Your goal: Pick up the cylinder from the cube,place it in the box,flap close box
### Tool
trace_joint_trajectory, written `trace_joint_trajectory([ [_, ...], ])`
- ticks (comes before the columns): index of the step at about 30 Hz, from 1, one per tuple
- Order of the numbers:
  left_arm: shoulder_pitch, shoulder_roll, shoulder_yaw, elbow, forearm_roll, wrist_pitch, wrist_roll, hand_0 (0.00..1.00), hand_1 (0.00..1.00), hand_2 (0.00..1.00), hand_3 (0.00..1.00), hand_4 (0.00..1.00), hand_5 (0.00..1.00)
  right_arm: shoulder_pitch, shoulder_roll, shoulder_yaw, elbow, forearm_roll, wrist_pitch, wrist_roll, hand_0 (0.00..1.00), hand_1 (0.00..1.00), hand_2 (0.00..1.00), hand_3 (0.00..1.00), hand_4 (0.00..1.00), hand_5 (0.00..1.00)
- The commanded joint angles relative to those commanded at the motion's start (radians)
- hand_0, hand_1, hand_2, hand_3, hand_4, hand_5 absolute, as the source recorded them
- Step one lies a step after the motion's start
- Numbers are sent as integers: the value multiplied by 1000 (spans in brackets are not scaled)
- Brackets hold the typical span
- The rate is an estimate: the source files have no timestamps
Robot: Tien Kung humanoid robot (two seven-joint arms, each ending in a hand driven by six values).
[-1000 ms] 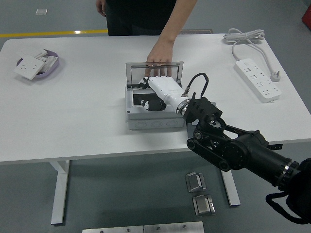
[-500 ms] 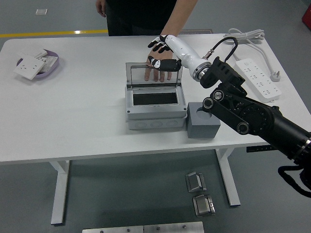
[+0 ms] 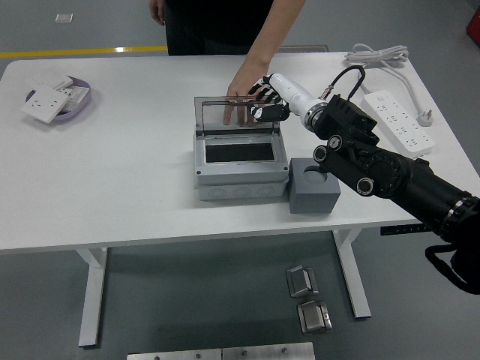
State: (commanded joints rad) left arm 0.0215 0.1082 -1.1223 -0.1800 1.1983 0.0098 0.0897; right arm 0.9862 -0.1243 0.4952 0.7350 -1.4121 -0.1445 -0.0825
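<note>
From the head view, we see that since half a second ago the right hand (image 3: 264, 101) has dropped from above the box's far side to the top edge of the raised lid (image 3: 237, 115), on the lid's right end. A second ago that hand was down inside the box (image 3: 240, 166); now the cavity shows only a dark interior, and we cannot make out the cylinder in it, so we judge it lies inside, hidden from us.

The relation the next move turns on: the transparent lid stands nearly upright along the box's far wall, its long axis running left to right across the table, and our hand sits at its far right corner, fingers curled over or against the top edge. Whether they truly touch we cannot tell. They hold nothing we can see. The lid must swing toward us, down over the opening, so the push has to come from behind it.

A person's hand (image 3: 241, 94) rests flat behind the lid, just left of our hand, fingers showing through the clear panel.

The grey cube (image 3: 313, 187) stands just right of the box, its top socket empty. The left arm is out of view.
</note>
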Motion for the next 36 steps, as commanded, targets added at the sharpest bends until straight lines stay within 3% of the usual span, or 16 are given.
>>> trace_joint_trajectory([
  [11,6,-2,-9,0,-2,1,-5,598,621,599,606,676,292,-76,-63,31,225,-110,-12,-43,655,629,654,692,599,288],
  [20,8,-4,-16,0,-4,2,-8,599,621,599,608,678,292,-140,-105,8,381,-142,-7,-67,590,629,657,693,597,287],
  [27,11,-6,-17,0,-7,2,-10,599,621,599,608,679,295,-173,-125,19,446,-178,-11,-78,562,626,659,694,596,291],
  [36,13,-9,-20,0,-5,3,-8,599,621,599,608,679,294,-211,-124,38,460,-216,-15,-86,538,625,659,694,594,293],
])
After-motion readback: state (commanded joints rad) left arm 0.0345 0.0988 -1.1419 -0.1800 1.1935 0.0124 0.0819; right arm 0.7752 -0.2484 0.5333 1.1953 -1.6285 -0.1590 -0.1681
